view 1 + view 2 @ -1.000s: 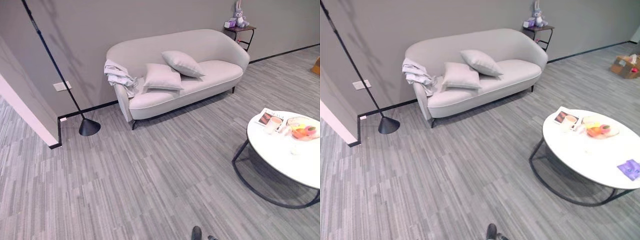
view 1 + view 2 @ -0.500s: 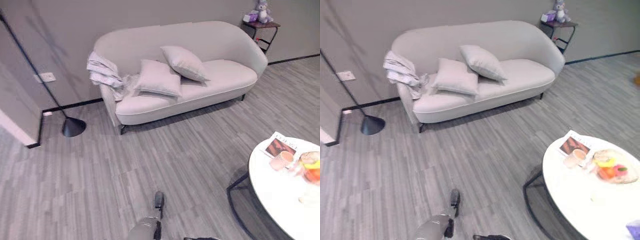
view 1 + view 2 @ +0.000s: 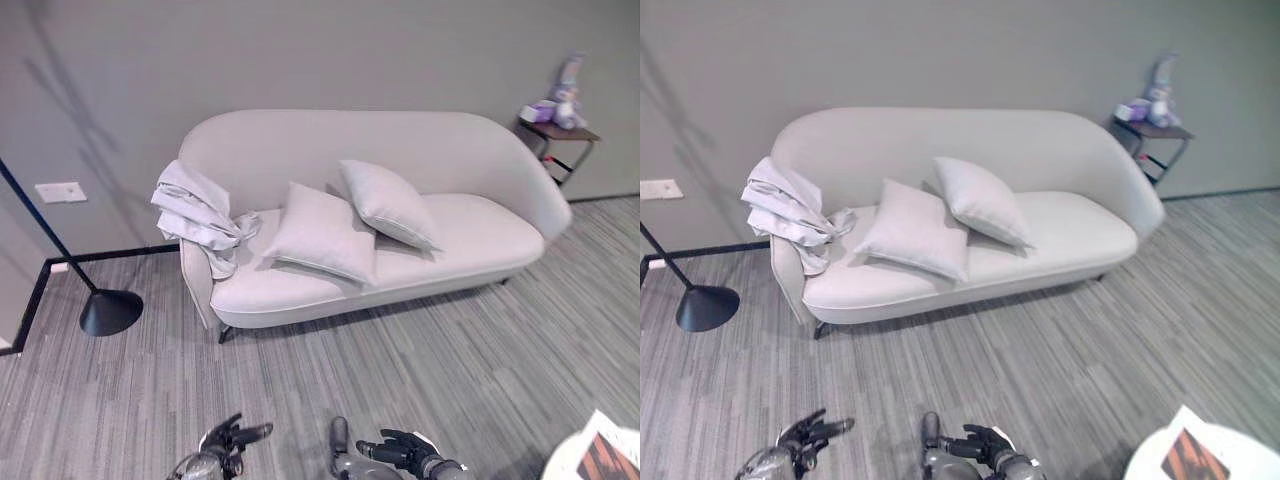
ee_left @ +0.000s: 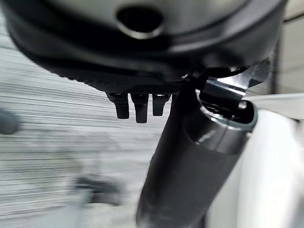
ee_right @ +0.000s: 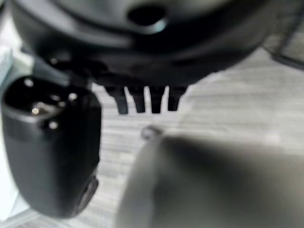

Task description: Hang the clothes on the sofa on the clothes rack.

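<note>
Left eye view: going from the left, a black lamp base (image 3: 110, 311) with its thin slanted pole stands on the grey plank floor (image 3: 480, 360), well ahead of the fingers and off to their left, beside the sofa's end. Next, the clothes (image 3: 196, 214), a crumpled pale-grey bundle, are draped over the left arm of the pale sofa (image 3: 470, 235), far beyond both hands and touched by neither. Two cushions (image 3: 322, 232) lean on the seat just right of the bundle, the right one overlapping the left. Low in the view, the left hand (image 3: 232, 438) hangs over the floor, fingers loosely spread and holding nothing; its wrist view shows straight fingertips (image 4: 136, 108) over bare planks. Just to its right, the right hand (image 3: 402, 449) is likewise slack and empty, fingers pointing toward the left hand, the two apart. Farther right and far ahead of the fingers, a small dark side table (image 3: 560, 135) stands by the wall with a plush toy (image 3: 567, 98) on it. At the lower right corner, close to the right hand, is the rim of a white round table (image 3: 562, 466) bearing a magazine (image 3: 609, 455).
</note>
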